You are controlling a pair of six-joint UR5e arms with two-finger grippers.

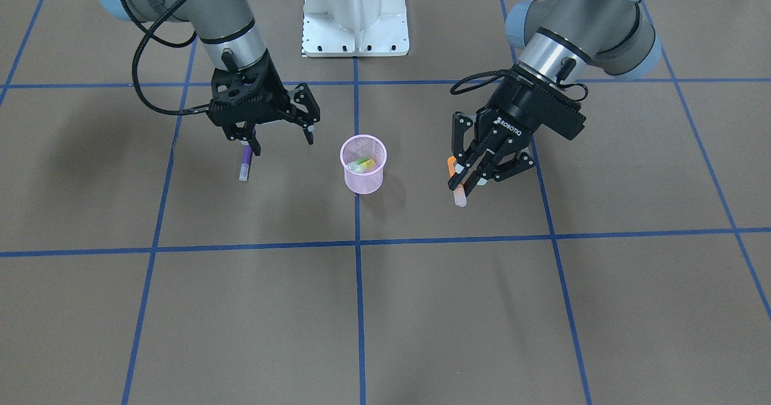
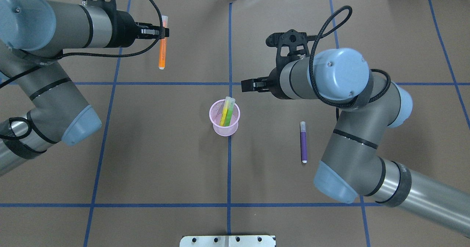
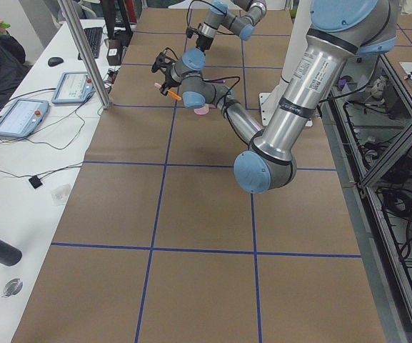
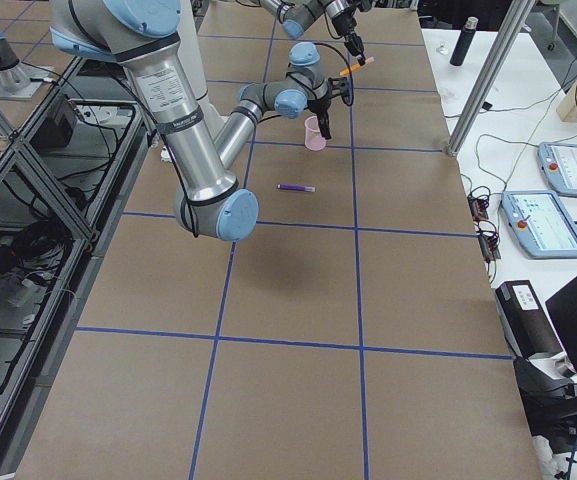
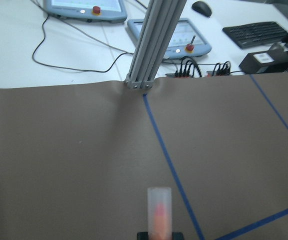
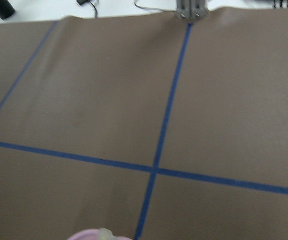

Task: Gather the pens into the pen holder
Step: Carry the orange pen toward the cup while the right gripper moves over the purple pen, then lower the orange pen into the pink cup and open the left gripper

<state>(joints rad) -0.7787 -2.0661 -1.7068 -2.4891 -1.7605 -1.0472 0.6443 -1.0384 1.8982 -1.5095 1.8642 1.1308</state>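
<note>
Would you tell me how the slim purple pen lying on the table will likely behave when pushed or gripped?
The slim purple pen lies flat and free on the brown table; its round barrel would probably roll if nudged sideways. It looks straight, stiff and light, so a pinch across it should lift it easily.

We read one brand: ROBOTIQ, white letters on the black body of the left gripper [image 1: 467, 181]. Dark print on the left arm [image 3: 300, 80] is too small for us to read.
</note>
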